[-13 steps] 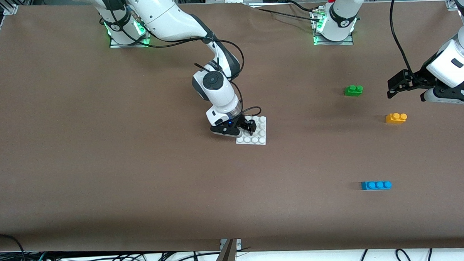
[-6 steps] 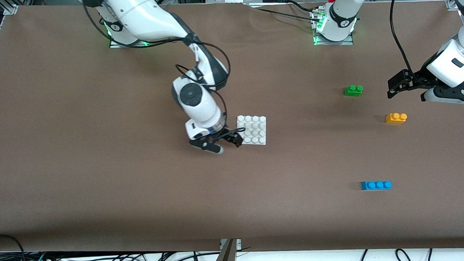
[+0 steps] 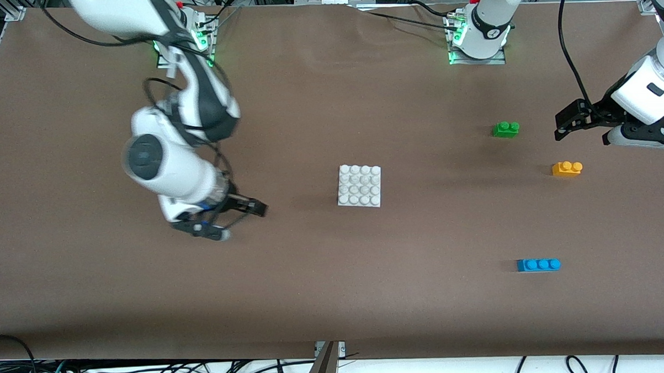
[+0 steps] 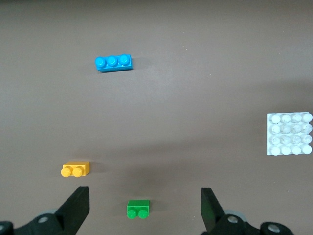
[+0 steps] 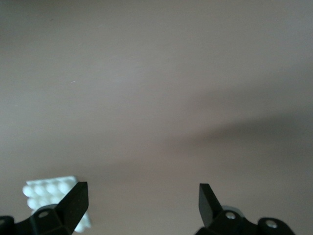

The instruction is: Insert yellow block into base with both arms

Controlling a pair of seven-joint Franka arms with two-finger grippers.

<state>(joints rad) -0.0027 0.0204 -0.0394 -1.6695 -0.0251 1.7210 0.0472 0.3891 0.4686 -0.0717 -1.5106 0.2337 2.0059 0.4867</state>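
Observation:
The yellow block (image 3: 567, 169) lies on the table toward the left arm's end, with the white studded base (image 3: 359, 185) mid-table. My left gripper (image 3: 576, 128) hangs open and empty above the table close to the yellow block and the green brick (image 3: 505, 129). In the left wrist view the yellow block (image 4: 76, 169), the green brick (image 4: 138, 209) and the base (image 4: 289, 134) show past the open left gripper (image 4: 144, 197). My right gripper (image 3: 239, 214) is open and empty over bare table, toward the right arm's end from the base. The right wrist view shows the right gripper (image 5: 142, 193) and the base (image 5: 49, 191) partly hidden by one finger.
A longer blue brick (image 3: 538, 264) lies nearer to the front camera than the yellow block; it also shows in the left wrist view (image 4: 113, 62). Cables run along the table's front edge and by the arm bases.
My right arm has swung away from the base toward its own end of the table, its gripper leaving the base where it lay. The left arm has not moved.

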